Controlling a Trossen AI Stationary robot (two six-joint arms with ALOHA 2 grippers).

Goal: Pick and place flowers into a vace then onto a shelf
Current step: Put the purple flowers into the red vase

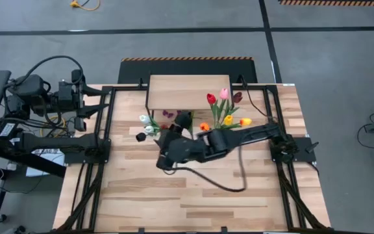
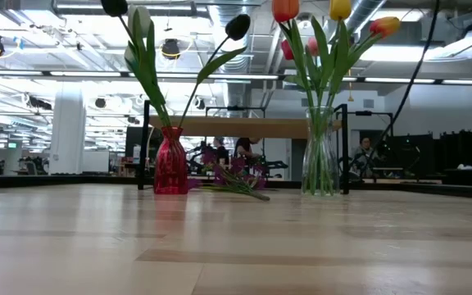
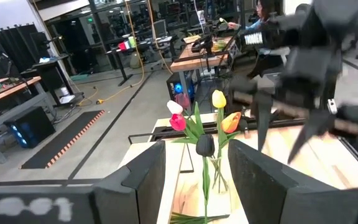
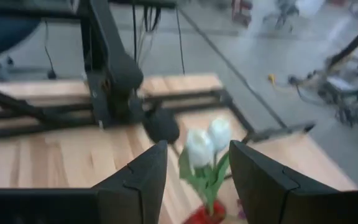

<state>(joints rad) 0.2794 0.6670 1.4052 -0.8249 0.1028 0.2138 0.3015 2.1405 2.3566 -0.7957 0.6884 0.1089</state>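
Two vases of artificial tulips stand on the tabletop (image 1: 193, 195) just in front of the shelf (image 1: 188, 91). The clear glass vase (image 2: 321, 154) on the right holds red, pink, yellow and orange tulips (image 1: 224, 107); from level with the tabletop its blooms run to the top edge. The red vase (image 2: 170, 161) on the left holds white and black tulips (image 1: 147, 125); from above the vase itself is hidden under its blooms and the right arm. A purple-blossom sprig (image 2: 234, 178) lies flat on the tabletop between the two vases, partly under the shelf's near edge.

The right claw (image 4: 197, 171) hangs above the red vase, its fingers apart with the white tulip heads showing between them lower down, nothing clamped; from above the arm's body covers the claw itself.

The left claw (image 3: 196, 177) waits off the left side of the tabletop, fingers apart and empty, facing across toward the glass vase. The blurred right arm fills much of its view's upper right. A person sits at a desk far behind.
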